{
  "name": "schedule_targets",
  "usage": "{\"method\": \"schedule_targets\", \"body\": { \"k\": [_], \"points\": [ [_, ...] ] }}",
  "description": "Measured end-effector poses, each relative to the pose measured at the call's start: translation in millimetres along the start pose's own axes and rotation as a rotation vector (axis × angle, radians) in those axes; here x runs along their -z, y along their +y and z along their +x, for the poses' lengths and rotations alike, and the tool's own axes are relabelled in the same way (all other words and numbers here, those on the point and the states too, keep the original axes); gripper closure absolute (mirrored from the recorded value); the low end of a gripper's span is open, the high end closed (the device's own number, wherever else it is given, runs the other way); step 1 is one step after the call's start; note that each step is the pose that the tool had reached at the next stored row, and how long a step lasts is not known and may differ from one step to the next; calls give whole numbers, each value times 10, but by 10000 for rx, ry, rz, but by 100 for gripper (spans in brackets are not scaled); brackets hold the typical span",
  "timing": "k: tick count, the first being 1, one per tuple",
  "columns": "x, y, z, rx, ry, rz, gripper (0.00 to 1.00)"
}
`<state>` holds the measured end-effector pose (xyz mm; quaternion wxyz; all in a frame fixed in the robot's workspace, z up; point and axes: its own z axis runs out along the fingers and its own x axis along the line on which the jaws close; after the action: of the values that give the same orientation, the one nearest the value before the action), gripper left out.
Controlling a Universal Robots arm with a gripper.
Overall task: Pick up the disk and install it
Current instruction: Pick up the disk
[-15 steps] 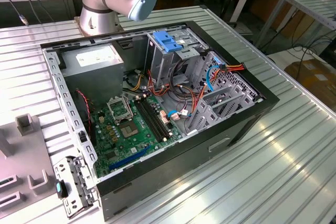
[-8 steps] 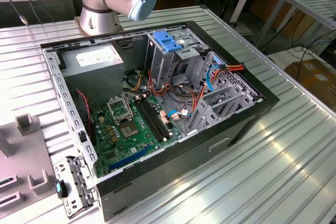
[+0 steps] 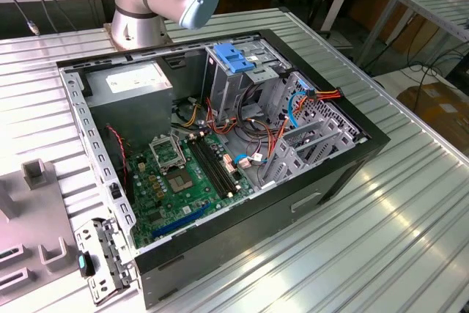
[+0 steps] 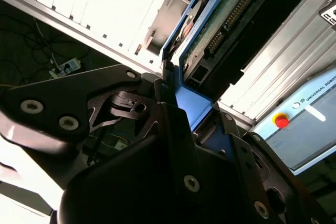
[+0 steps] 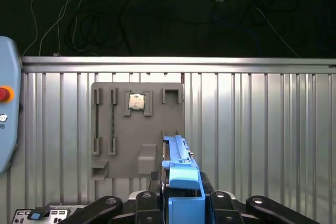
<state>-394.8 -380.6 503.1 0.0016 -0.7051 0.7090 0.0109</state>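
Well, from where I'm standing the gripper (image 5: 182, 199) is clamped on the disk (image 5: 181, 167). In the first wrist view the drive stands edge-on between the two black fingers (image 5: 156, 184), its blue rail pinched between them. It hangs clear above the ribbed table (image 5: 262, 129) and the grey fixture plate (image 5: 121, 145), which carries a small chip (image 5: 136, 101). In the second wrist view the drive juts away from the jaws with its green circuit board (image 4: 226, 17) and connector row bare to the camera. The hold looks to sit at one end, on the blue plastic, with most of the body reaching out beyond it. In the exterior view the open computer case (image 3: 322, 181) lies mid-table, with the arm's base (image 3: 146, 5) at about eleven o'clock of it. Inside the case, a drive cage topped by a blue bracket (image 3: 236, 58) sits at about twelve o'clock and the motherboard (image 3: 176, 181) toward seven. I'd judge the disk a dense, stiff block, heavy for its size, so an end grip gives it leverage to droop or twist. The rails are smooth plastic with some give and could slip. The exposed board and pins look the fragile part and shouldn't be pressed or knocked. The sound hold, I'd say, is squarely across the two side rails.
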Motion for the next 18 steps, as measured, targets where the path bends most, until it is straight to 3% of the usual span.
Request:
{"method": "schedule_targets", "body": {
  "k": [12,18],
  "points": [
    [2,-87,1,-1,0,-1,63],
    [3,-210,2,0,-1,-5,63]
  ]
}}
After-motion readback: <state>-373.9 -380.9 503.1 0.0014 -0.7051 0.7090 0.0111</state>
